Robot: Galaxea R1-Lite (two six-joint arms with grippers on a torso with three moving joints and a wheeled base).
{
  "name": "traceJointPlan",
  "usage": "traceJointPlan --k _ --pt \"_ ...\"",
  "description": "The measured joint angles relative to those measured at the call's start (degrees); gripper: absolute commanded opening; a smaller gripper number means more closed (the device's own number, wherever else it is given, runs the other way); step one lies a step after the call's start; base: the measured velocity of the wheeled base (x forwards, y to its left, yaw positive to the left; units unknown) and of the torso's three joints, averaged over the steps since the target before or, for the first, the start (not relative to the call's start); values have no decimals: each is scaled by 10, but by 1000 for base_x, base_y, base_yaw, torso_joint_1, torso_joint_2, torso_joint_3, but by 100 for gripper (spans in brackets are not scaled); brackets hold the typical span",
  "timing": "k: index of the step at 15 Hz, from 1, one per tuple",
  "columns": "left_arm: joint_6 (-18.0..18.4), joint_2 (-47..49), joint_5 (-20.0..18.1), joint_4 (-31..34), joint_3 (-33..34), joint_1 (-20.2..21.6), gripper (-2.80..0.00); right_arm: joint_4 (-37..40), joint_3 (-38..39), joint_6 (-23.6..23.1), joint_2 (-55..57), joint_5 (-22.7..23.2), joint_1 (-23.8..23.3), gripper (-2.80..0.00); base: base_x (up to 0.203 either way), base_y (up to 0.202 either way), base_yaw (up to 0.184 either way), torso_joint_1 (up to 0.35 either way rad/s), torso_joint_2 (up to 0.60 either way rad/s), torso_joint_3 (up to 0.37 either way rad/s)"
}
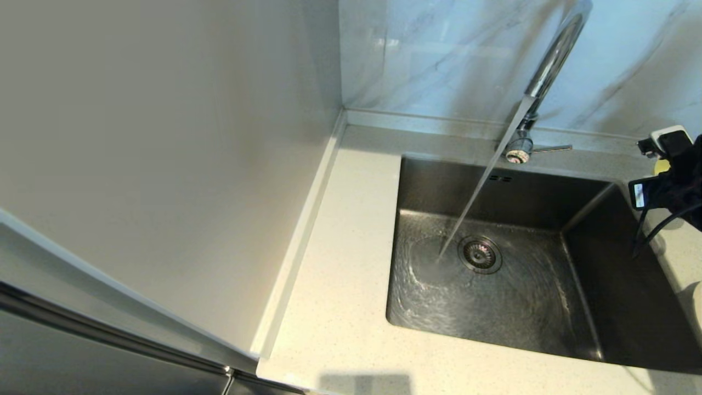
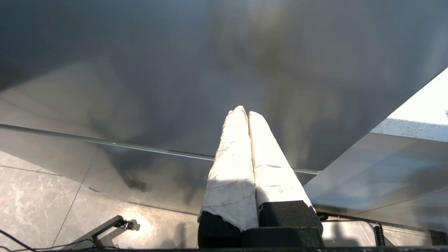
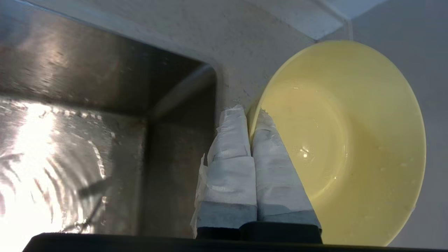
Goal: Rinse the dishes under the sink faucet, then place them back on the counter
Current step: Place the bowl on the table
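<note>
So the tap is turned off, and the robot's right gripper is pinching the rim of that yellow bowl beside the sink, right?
Not quite: the tap is running. The head view shows a stream falling from the faucet into the steel basin, rippling beside the drain strainer. The rest holds: in the right wrist view the right gripper is shut on the pale-yellow bowl at its rim, over the counter beside the sink.

The right gripper (image 3: 250, 120) has fingers wrapped in white tape on black bases. The left gripper (image 2: 245, 113) looks the same. Black cables trail from the right arm (image 1: 677, 184) beside the sink (image 1: 592, 219).
</note>
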Motion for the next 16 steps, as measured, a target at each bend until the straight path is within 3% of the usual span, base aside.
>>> traceJointPlan --k 16 --pt "0 0 0 0 0 0 -280 -2 -41 -6 64 -29 -25 -280 0 0 0 0 0 0"
